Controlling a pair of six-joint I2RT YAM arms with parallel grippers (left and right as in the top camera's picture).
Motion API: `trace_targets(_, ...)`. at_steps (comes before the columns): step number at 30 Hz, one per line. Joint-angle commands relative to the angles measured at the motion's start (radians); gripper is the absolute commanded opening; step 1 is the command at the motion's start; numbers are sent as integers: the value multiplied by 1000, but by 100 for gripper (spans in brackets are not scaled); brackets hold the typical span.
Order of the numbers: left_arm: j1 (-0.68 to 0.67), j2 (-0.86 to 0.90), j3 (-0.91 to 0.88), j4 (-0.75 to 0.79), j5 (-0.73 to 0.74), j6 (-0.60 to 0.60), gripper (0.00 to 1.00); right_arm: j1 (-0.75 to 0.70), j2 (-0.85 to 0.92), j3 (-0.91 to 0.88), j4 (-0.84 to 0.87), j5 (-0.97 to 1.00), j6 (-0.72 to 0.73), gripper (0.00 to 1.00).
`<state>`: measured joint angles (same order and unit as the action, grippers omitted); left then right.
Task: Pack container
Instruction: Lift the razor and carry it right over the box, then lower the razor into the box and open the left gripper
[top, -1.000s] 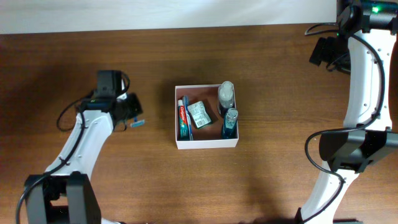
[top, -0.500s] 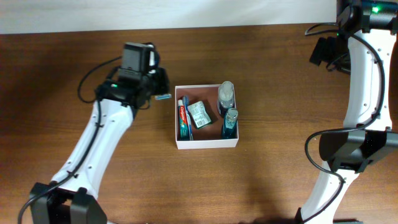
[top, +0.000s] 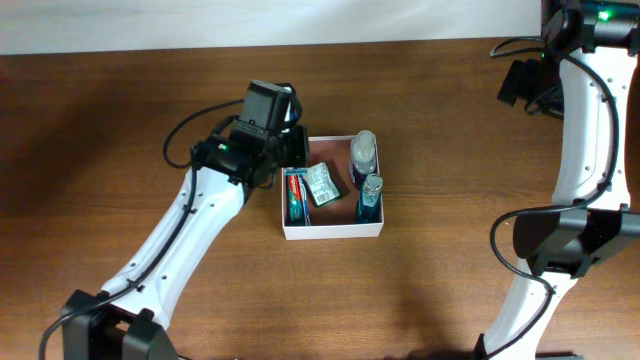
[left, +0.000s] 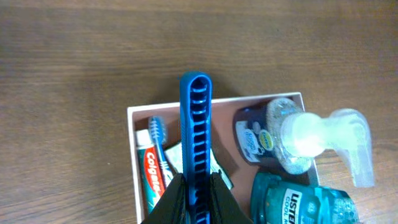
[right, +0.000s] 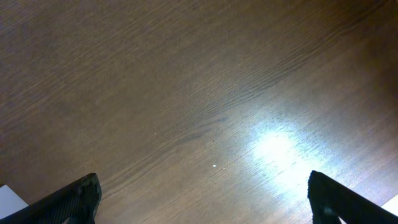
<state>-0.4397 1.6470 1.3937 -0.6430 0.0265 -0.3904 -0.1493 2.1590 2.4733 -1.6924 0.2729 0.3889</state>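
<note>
As the left tool (top: 297, 150) hangs over the far-left corner of the container (top: 332, 231), its fingers (left: 177, 198) are pinched on a blue ribbed plastic piece (left: 196, 137). In the left wrist view the piece crosses the box's left half, and its rounded tip reaches past the white rim (left: 249, 99). Whether it touches anything inside cannot be told.

The container, a shallow square box with white walls and a reddish-brown floor, sits at the middle of the brown wooden counter (top: 100, 150). Along its left wall lies a red Colgate toothpaste tube (top: 293, 197), with a blue toothbrush (left: 158, 133) just beside it. A small green-white packet (top: 319, 184) lies near the centre. On the right side are a clear pump bottle (top: 363, 153) at the far corner and a teal Listerine bottle (top: 369, 198) just nearer.

The right tool (right: 208, 205) is well apart from the box, toward the counter's far-right edge. Its two dark fingers (right: 79, 198) are spread wide over bare wood and grip nothing.
</note>
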Motion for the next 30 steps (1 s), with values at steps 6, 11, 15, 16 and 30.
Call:
trace_targets(6, -76, 96, 13, -2, 4, -43, 1, -3, -21, 10, -2, 16, 0, 98)
trace_targets(11, -95, 117, 13, -2, -14, -43, 1, -3, -21, 10, -2, 16, 0, 99)
trace_targets(15, -97, 133, 13, -2, -49, -43, 1, -3, -21, 10, -2, 16, 0, 98)
trace_targets(16, -97, 138, 13, -2, -48, -45, 1, -3, -21, 10, -2, 16, 0, 98)
trace_targets(30, -135, 235, 13, -12, -42, -95, 1, -3, -21, 10, -2, 16, 0, 98)
